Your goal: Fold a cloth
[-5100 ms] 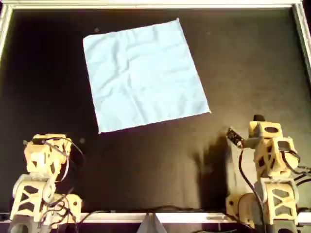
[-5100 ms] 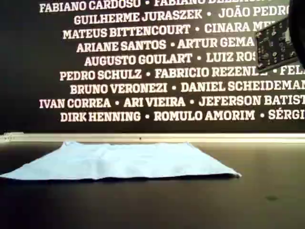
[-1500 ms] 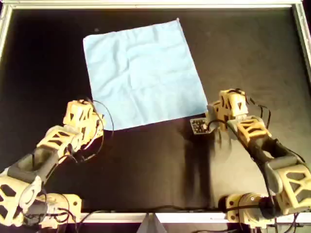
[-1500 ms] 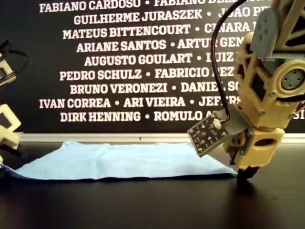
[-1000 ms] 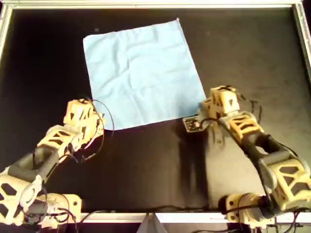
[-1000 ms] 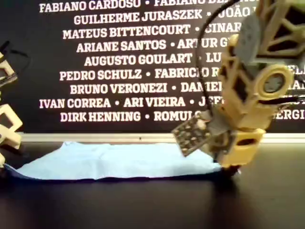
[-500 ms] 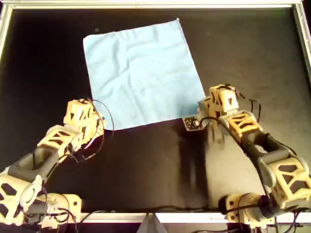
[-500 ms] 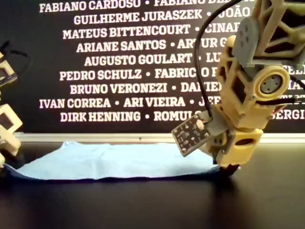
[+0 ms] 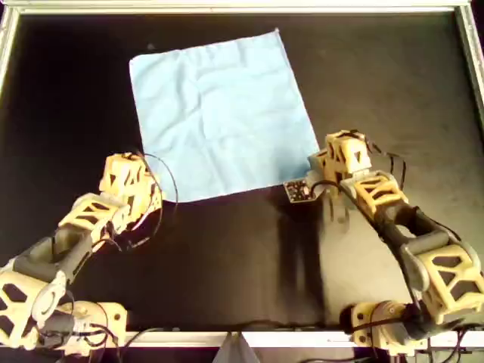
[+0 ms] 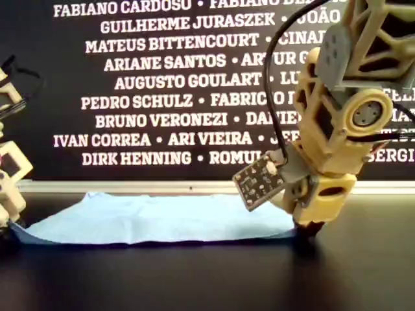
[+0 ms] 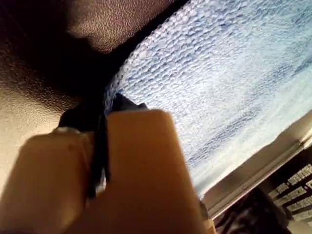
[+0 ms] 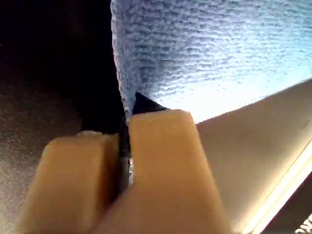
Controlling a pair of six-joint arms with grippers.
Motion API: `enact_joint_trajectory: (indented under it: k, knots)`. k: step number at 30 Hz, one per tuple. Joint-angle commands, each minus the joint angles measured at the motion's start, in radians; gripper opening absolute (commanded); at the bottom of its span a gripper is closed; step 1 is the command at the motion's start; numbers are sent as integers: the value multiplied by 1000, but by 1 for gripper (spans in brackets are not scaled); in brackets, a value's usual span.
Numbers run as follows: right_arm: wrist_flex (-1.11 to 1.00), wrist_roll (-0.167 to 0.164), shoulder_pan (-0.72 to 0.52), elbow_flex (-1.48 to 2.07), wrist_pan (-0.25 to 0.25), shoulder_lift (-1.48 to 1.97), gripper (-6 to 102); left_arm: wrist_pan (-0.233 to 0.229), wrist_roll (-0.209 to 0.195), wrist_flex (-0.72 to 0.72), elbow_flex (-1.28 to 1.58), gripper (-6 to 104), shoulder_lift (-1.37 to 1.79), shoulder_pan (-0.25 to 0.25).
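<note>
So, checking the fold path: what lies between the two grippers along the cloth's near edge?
Only the cloth's near edge and bare black table, as the overhead view shows.

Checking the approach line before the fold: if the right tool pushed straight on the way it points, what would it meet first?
The right tool points down at the near corner of the cloth, already pinched between its jaws; straight on, it would likely press into the table underneath.

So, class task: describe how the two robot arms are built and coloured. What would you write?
Both arms are tan plastic with open lattice-like segments and grey round joint parts. Thin black cables loop along each. The right arm carries a small dark circuit board near its tool. The left arm shows loose black wiring by its wrist.
</note>
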Motion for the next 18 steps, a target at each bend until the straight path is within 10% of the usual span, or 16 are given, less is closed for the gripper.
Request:
enact_joint_trajectory:
  k: [1,8,14,18]
  knots:
    - [-51,3,2,-40,-8,26,-2,-3,3,-11,-48,-1,20,-28]
    - [-48,-12,2,32,-6,60,-2,-3,35,2,-21,-1,28,-25]
    - [-48,-12,3,186,-6,212,-2,-3,287,9,37,-1,44,-18]
    - [-48,-6,5,287,-6,319,-2,-8,339,9,74,-1,72,-12]
